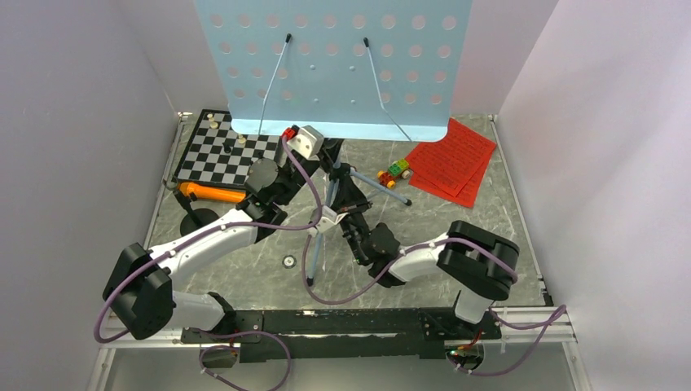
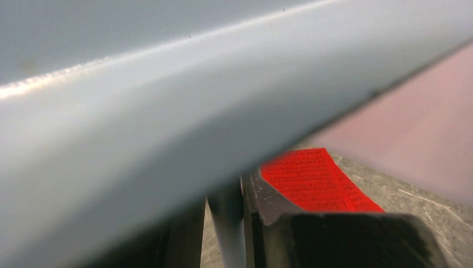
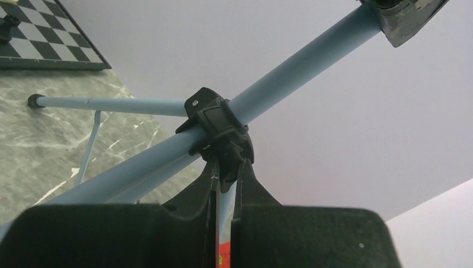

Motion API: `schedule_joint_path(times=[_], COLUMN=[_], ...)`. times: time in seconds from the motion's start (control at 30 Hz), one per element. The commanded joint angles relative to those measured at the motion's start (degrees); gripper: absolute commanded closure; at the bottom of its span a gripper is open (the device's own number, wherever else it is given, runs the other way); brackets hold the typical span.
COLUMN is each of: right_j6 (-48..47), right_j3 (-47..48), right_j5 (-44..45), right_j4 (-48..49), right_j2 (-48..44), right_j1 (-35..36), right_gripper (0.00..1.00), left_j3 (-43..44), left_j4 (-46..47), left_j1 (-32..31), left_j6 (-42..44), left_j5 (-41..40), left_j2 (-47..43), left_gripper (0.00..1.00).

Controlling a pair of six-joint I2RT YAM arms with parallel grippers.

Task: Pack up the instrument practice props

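Observation:
The tall light-blue perforated music stand (image 1: 334, 57) stands at the back middle, its tripod legs spread on the table. My left gripper (image 1: 328, 157) is shut on its pole (image 2: 228, 229) just under the desk (image 2: 139, 111). Lower down, my right gripper (image 1: 345, 194) pinches the black clamp knob (image 3: 226, 159) at the tripod hub on the pole (image 3: 301, 61). Red sheet-music pages (image 1: 452, 159) lie at the back right. The orange microphone (image 1: 212, 193) lies on its side at the left, its black round base (image 1: 198, 221) toward me.
A chessboard (image 1: 224, 151) with pieces sits at the back left, close to one tripod foot (image 3: 33, 101). A small colourful toy car (image 1: 395, 173) rests between the stand and the red pages. White walls close in on three sides.

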Motion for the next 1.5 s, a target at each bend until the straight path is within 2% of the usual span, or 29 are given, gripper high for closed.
schedule_joint_path(times=[0.0,0.07,0.1,0.17,0.2,0.3,0.37,0.43,0.6,0.7,0.9,1.1,1.23,1.47], right_j6=[4.5,10.9,14.0,20.2,23.8,35.7,46.0,54.9,76.7,88.6,105.7,125.9,137.5,153.8], right_j3=[-1.6,0.1,1.1,3.5,4.5,8.2,10.5,10.5,4.3,1.0,-2.7,-0.3,2.1,5.4], right_j5=[7.1,7.4,7.6,8.4,8.8,8.7,4.8,-0.4,-15.2,-24.7,-44.9,-62.1,-66.3,-68.9], right_j4=[-14.4,-21.6,-25.4,-32.1,-35.8,-52.5,-64.3,-70.7,-76.1,-77.0,-72.9,-61.2,-51.2,-35.8], right_j2=[-5.9,-10.1,-12.0,-15.1,-16.5,-20.8,-24.4,-29.2,-38.9,-42.3,-42.8,-34.0,-28.5,-18.3], right_j1=[1.2,1.2,1.2,1.2,1.3,1.3,1.2,0.9,-2.7,-10.6,-25.9,-35.7,-38.5,-39.5], right_gripper=[0.9,0.52,0.37,0.07,0.01,0.0,0.0,0.0,0.04,0.04,0.06,0.08,0.08,0.17], left_j3=[1.1,1.2,1.4,1.7,1.8,2.2,2.4,2.6,2.7,2.6,2.4,1.8,1.5,1.5], left_j4=[-3.0,-2.9,-2.9,-2.8,-2.8,-3.1,-3.1,-3.2,-3.2,-2.9,-2.1,-1.8,-1.8,-1.3], left_j1=[0.9,0.9,1.0,0.9,1.0,0.9,1.0,0.9,0.9,0.9,0.9,0.8,0.7,0.4], left_j6=[2.5,2.7,2.6,2.7,2.8,3.2,3.4,3.4,3.7,3.6,2.3,2.2,2.4,3.3], left_j5=[0.0,-0.1,-0.1,-0.1,-1.6,-2.4,-2.7,-2.9,-3.2,-3.3,-3.0,-2.6,-2.4,-1.7], left_j2=[1.0,1.2,1.3,1.5,1.6,1.6,1.6,1.8,1.7,1.4,1.0,0.2,-0.1,0.5], left_gripper=[1.0,1.0,1.0,1.0,1.0,1.0,1.0,1.0,1.0,1.0,1.0,1.0,1.0,1.0])
